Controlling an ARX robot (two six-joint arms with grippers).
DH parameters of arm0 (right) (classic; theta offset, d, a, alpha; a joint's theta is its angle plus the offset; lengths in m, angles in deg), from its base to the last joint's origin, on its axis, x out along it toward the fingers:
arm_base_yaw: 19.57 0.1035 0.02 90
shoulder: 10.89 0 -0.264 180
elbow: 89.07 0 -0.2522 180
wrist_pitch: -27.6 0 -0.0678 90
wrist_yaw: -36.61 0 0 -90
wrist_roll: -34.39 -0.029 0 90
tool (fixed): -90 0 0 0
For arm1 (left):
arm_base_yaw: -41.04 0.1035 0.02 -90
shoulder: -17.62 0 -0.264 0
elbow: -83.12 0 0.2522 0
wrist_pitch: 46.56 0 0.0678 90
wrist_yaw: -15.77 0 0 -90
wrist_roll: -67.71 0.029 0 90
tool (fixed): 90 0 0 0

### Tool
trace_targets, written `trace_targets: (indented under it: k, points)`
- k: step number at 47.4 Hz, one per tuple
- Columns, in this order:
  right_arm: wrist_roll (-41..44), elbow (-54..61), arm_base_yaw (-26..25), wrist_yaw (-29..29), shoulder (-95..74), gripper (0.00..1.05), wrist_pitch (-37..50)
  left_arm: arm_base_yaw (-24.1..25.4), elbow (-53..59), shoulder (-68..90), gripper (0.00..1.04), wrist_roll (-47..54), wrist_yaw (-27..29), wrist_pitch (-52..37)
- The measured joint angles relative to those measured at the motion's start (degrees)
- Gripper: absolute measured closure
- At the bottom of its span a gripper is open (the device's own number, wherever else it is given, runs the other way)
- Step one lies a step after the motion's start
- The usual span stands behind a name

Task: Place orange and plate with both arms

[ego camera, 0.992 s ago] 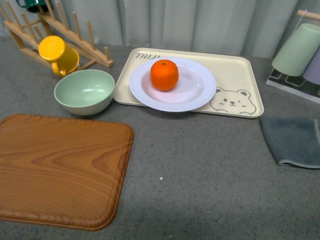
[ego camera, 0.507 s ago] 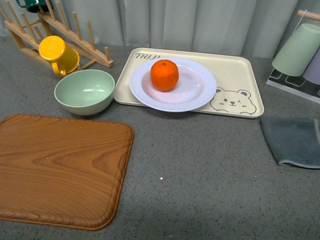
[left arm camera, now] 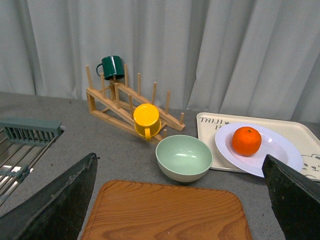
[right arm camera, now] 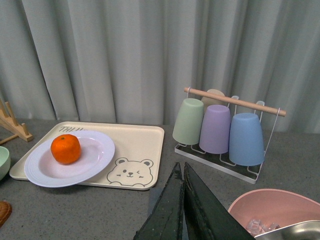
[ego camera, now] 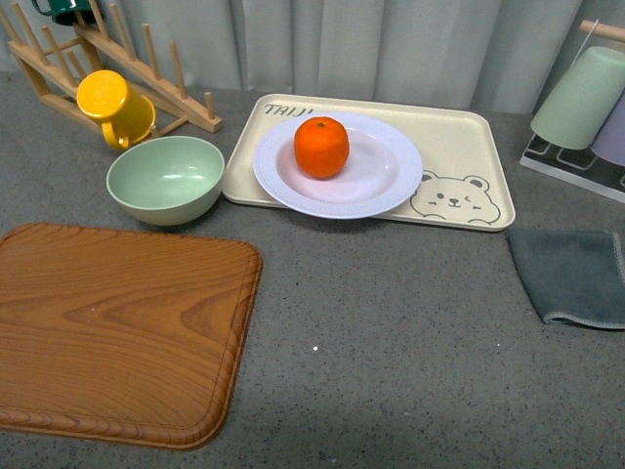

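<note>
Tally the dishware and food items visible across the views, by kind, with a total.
Mugs: 2, yellow mug and green mug
Cups on the wire rack: 4, green cup, purple cup, blue cup, cream cup behind them
Bowls: 2, green bowl and pink bowl
Plates: 1, plate
Trays: 1, bear tray
Fruit: 1, orange
Total: 11

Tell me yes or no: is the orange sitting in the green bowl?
No. The orange rests on the white plate, while the green bowl beside the tray holds nothing.
</note>
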Motion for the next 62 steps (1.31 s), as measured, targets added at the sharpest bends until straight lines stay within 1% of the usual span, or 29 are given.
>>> trace_targets:
  k: [3,5,7,9,13,17,21,22,29,30,32,33,34,37,62]
  points:
    - [0.0,0.0,0.0,0.0,0.0,1.04,-0.2,0.0,0.0,0.0,0.06,0.0,0.0,0.0]
    - [0.0,0.0,0.0,0.0,0.0,1.01,-0.2,0.0,0.0,0.0,0.06,0.0,0.0,0.0]
    - [0.0,0.0,0.0,0.0,0.0,0.93,-0.2,0.0,0.0,0.0,0.06,0.0,0.0,0.0]
    - [0.0,0.0,0.0,0.0,0.0,0.88,-0.2,0.0,0.0,0.0,0.06,0.0,0.0,0.0]
    - [0.0,0.0,0.0,0.0,0.1,0.73,-0.2,0.0,0.0,0.0,0.06,0.0,0.0,0.0]
    - [0.0,0.0,0.0,0.0,0.1,0.62,-0.2,0.0,0.0,0.0,0.06,0.0,0.0,0.0]
    - [0.0,0.0,0.0,0.0,0.1,0.48,-0.2,0.0,0.0,0.0,0.06,0.0,0.0,0.0]
    - [0.0,0.0,0.0,0.0,0.1,0.46,-0.2,0.0,0.0,0.0,0.06,0.0,0.0,0.0]
    - [0.0,0.0,0.0,0.0,0.1,0.19,-0.2,0.0,0.0,0.0,0.06,0.0,0.0,0.0]
    - [0.0,0.0,0.0,0.0,0.1,0.18,-0.2,0.0,0.0,0.0,0.06,0.0,0.0,0.0]
    - [0.0,0.0,0.0,0.0,0.1,0.1,-0.2,0.0,0.0,0.0,0.06,0.0,0.0,0.0]
    - [0.0,0.0,0.0,0.0,0.1,0.08,-0.2,0.0,0.0,0.0,0.06,0.0,0.0,0.0]
    - [-0.1,0.0,0.0,0.0,0.1,0.07,-0.2,0.0,0.0,0.0,0.06,0.0,0.0,0.0]
    - [0.0,0.0,0.0,0.0,0.1,0.1,-0.2,0.0,0.0,0.0,0.06,0.0,0.0,0.0]
    - [0.0,0.0,0.0,0.0,0.1,0.09,-0.2,0.0,0.0,0.0,0.06,0.0,0.0,0.0]
